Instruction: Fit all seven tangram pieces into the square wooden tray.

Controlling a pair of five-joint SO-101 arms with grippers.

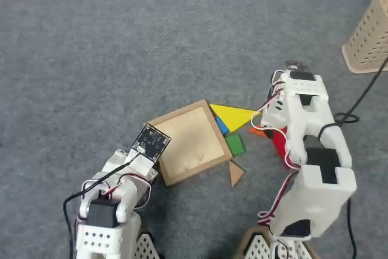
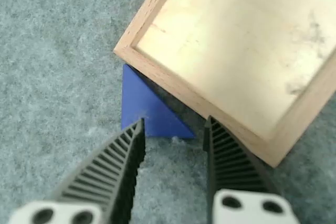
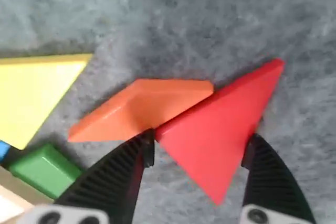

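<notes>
Fig.: both grippers poised at loose tangram pcs.
L gripper jaws stood part-open, blue triangle just ahead of tips, against tray rim; R gripper jaws wide, straddling red triangle.

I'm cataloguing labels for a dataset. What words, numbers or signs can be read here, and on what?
None: no text can be read.
The wooden tray, yellow triangle, red triangle and blue triangle are bare.
The circuit board on the left arm may bear markings, too small to read.
</notes>
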